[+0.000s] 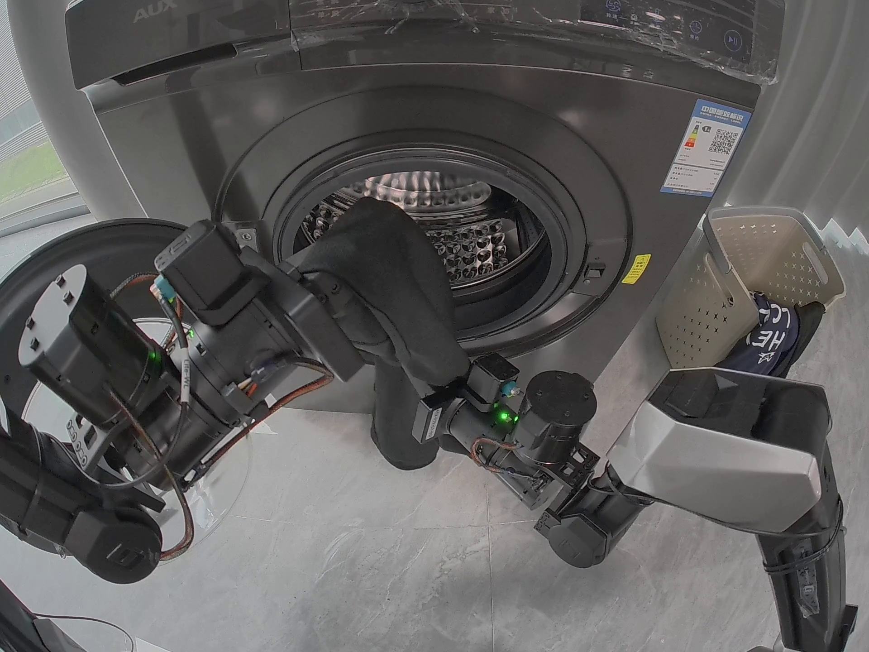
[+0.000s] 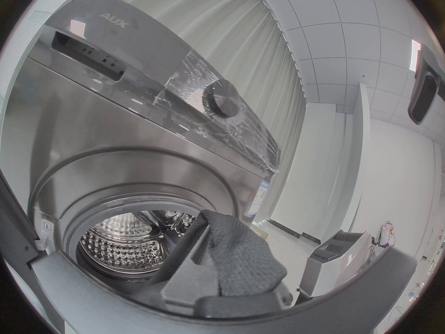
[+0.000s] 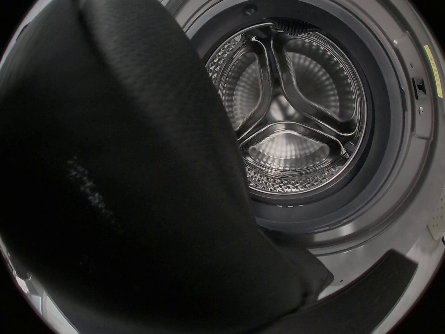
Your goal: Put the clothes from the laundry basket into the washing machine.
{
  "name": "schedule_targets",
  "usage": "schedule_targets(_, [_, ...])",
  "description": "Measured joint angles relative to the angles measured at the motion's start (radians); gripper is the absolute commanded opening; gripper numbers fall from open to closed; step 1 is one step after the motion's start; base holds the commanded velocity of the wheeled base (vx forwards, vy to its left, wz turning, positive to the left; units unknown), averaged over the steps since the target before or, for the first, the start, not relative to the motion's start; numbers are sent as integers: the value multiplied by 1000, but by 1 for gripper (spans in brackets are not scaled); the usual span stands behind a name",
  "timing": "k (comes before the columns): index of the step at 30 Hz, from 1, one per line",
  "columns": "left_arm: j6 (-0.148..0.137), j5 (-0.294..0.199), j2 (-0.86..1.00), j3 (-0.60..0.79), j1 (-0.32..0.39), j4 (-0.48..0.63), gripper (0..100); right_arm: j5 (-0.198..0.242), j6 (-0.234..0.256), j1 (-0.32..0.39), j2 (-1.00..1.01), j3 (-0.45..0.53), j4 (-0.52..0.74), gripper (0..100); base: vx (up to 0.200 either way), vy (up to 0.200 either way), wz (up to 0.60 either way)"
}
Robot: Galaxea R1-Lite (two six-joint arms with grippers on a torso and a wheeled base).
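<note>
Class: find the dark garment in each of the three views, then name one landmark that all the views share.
Head view: dark garment draped over the lower left of the drum mouth.
Left wrist view: dark garment close up, beside the drum.
Right wrist view: dark garment close up, hiding part of the drum.
Shared landmark: the perforated steel drum.

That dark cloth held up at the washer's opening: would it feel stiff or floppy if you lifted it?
Probably floppy: the dark garment drapes in a hump and one end hangs limp towards the floor. Likely light, since it folds softly. Its textured knit probably grips rather than slips.
</note>
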State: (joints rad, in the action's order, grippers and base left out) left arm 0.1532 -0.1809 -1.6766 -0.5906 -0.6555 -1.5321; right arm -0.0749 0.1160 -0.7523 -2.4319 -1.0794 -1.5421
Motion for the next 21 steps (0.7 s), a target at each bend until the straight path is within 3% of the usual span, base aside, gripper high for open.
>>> schedule_targets(9, [2, 19, -13, 11, 53, -6, 0, -5, 13, -1, 65, 119, 0, 0, 0, 0, 0])
schedule_targets(21, [4, 29, -18, 58, 67, -7, 0, -10, 22, 5, 195, 255, -2, 0, 0, 0, 0])
